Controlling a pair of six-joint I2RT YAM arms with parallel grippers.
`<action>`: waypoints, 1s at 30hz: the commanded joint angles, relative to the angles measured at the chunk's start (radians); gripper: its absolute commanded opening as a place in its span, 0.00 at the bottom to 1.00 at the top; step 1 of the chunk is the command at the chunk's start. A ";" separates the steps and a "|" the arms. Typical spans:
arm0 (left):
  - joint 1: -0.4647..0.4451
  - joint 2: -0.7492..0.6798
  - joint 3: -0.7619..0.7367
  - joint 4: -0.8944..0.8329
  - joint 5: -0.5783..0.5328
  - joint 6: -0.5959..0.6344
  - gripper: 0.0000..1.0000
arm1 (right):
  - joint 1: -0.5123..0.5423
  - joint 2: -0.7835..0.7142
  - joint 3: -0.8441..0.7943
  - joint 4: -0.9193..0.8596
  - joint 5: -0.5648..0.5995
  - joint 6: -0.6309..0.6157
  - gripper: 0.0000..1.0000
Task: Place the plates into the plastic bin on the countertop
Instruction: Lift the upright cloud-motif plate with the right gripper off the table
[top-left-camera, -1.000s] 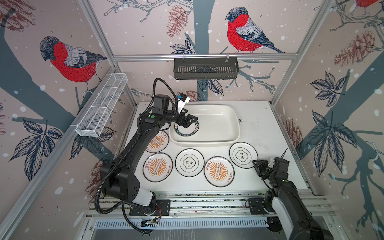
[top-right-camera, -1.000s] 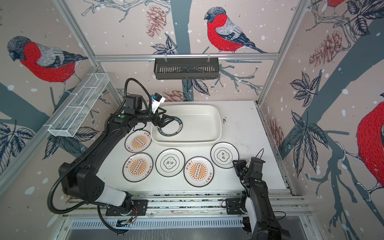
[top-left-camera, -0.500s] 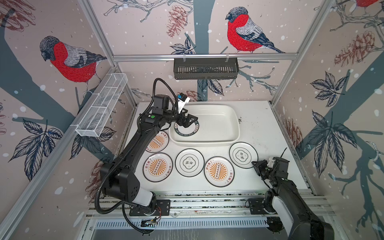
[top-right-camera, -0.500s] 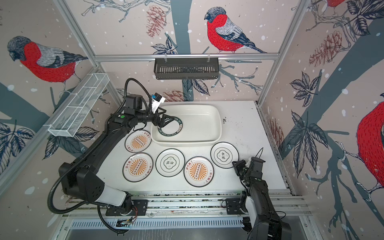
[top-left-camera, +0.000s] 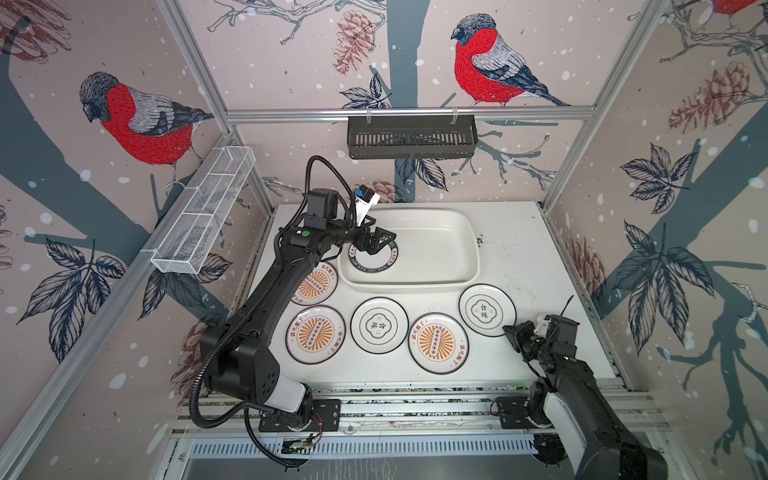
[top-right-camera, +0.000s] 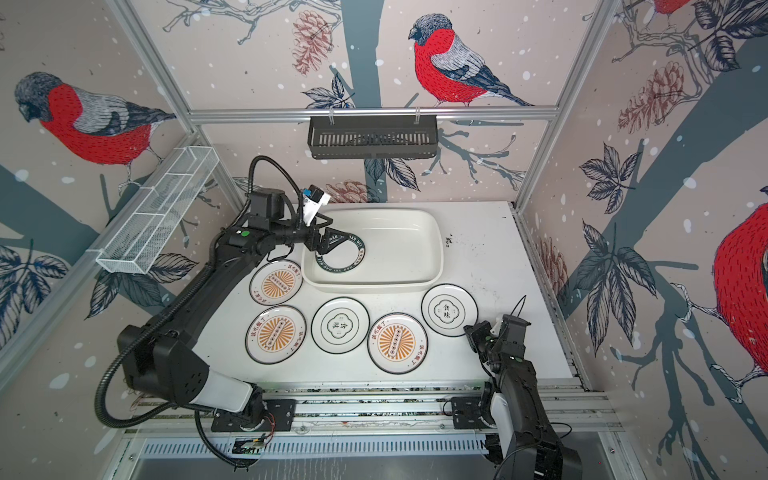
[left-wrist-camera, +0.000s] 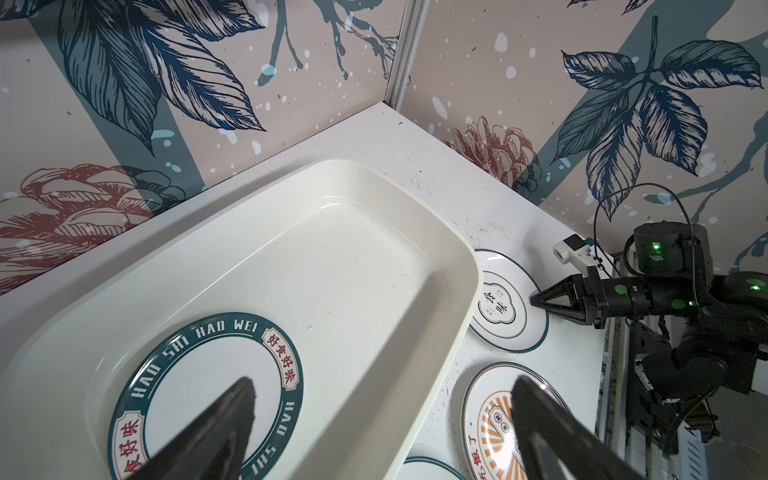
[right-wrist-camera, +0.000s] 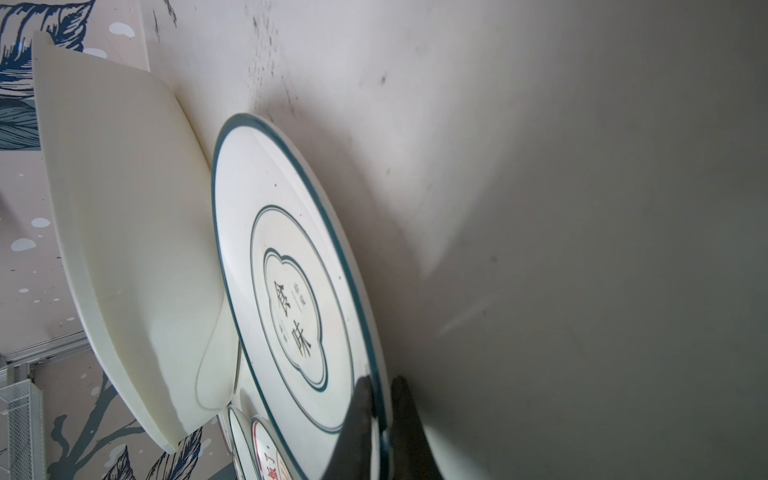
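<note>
One lettered plate (top-left-camera: 376, 268) lies in the plastic bin (top-left-camera: 432, 249) below your spread left gripper (left-wrist-camera: 382, 382); right gripper (right-wrist-camera: 382, 380) pinches the rightmost plate (top-left-camera: 487, 309): lift next.

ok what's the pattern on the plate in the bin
Plate: white centre, dark teal lettered band; left wrist view best.

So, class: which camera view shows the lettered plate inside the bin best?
The left wrist view: the lettered plate fills the foreground, rim text readable. In both top views it is small, partly hidden by the left claw. The right wrist view misses it.
</note>
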 joint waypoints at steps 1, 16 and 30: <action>-0.002 -0.008 -0.002 0.031 0.025 -0.009 0.95 | 0.000 0.004 0.017 -0.227 0.071 -0.023 0.03; -0.003 -0.008 0.006 0.039 0.033 -0.021 0.95 | -0.017 -0.074 0.143 -0.346 0.071 -0.031 0.01; -0.004 -0.013 0.011 0.037 0.040 -0.023 0.95 | -0.036 -0.074 0.322 -0.490 0.156 -0.087 0.01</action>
